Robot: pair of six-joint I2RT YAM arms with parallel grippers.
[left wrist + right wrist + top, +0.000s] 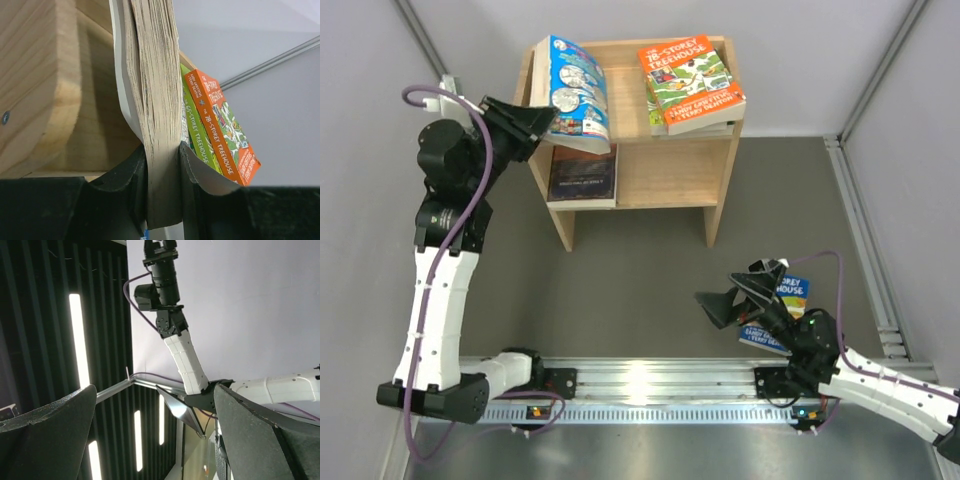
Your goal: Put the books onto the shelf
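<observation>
From above, the left pincer (548, 125) is squeezing a blue book (575, 90). It is holding the book tilted at the left end of the shelf (670, 170) top. An orange book (688, 80) is lying flat at the right end of the top. A dark book (582, 175) is lying on the lower board. The right pincer (745, 295) is standing wide open and holding nothing. A second blue book (792, 300) is lying on the table (640, 280), partly hidden by that pincer.

From the left wrist, the left pincer (162, 160) is gripping the blue book (155, 100) by its pages, with one finger (125, 185) on each side. The wood of the shelf (45, 100) is showing on the left. The orange book (222, 127) is lying on a green book (196, 132).

From the right wrist, the right pincer (155, 410) is pointing up. Its fingers (50, 435) are standing far apart with only air between them. The left arm (184, 362) is showing beyond them.
</observation>
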